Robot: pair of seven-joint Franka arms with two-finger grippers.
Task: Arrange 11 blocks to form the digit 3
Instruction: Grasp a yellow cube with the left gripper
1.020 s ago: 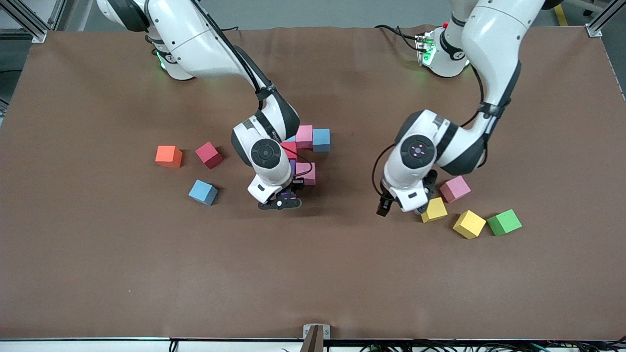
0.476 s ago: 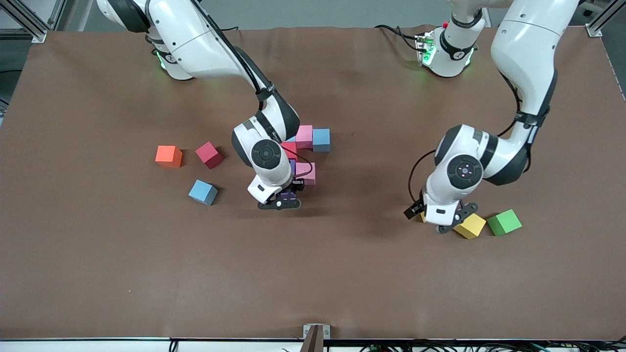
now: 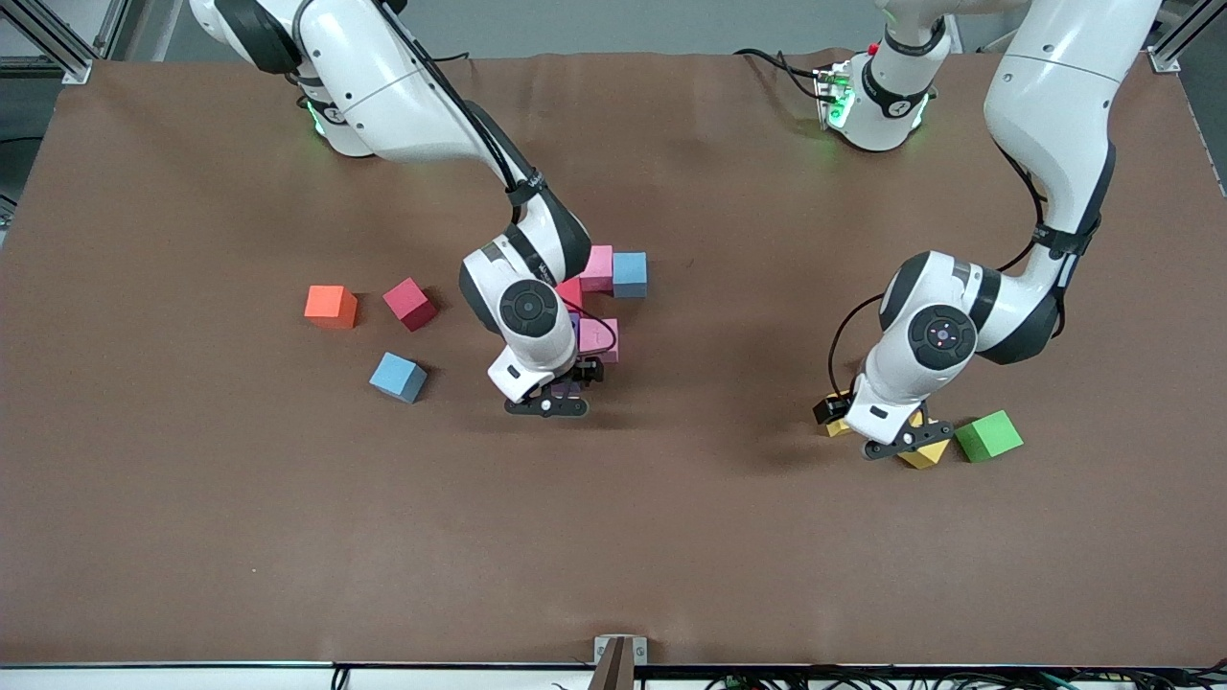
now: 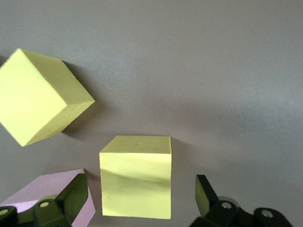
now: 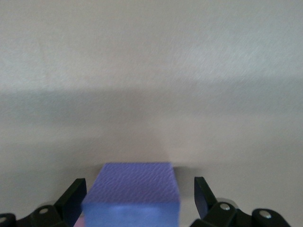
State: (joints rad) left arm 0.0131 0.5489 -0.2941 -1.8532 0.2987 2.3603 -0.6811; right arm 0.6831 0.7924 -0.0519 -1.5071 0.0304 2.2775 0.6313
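Blocks: a yellow one (image 4: 136, 177) lay between the left tool's (image 3: 899, 443) open fingers, which had descended over it, ungripped. The right tool (image 3: 559, 398) had just spread open, leaving a purple block (image 5: 131, 195) beside the half-built digit (image 3: 606, 287) mid-worktop.

My right wrist covers most of the digit 3 (image 3: 599, 302) — only a pink cube (image 3: 596, 267), a blue cube (image 3: 630, 274) and slivers of red and pink show past it. In my right wrist view the purple cube (image 5: 132, 195) runs off the edge, blurred. My left wrist hides most of both yellow cubes (image 3: 928, 453) — a pink block (image 4: 52, 194) is cut off in its wrist view.
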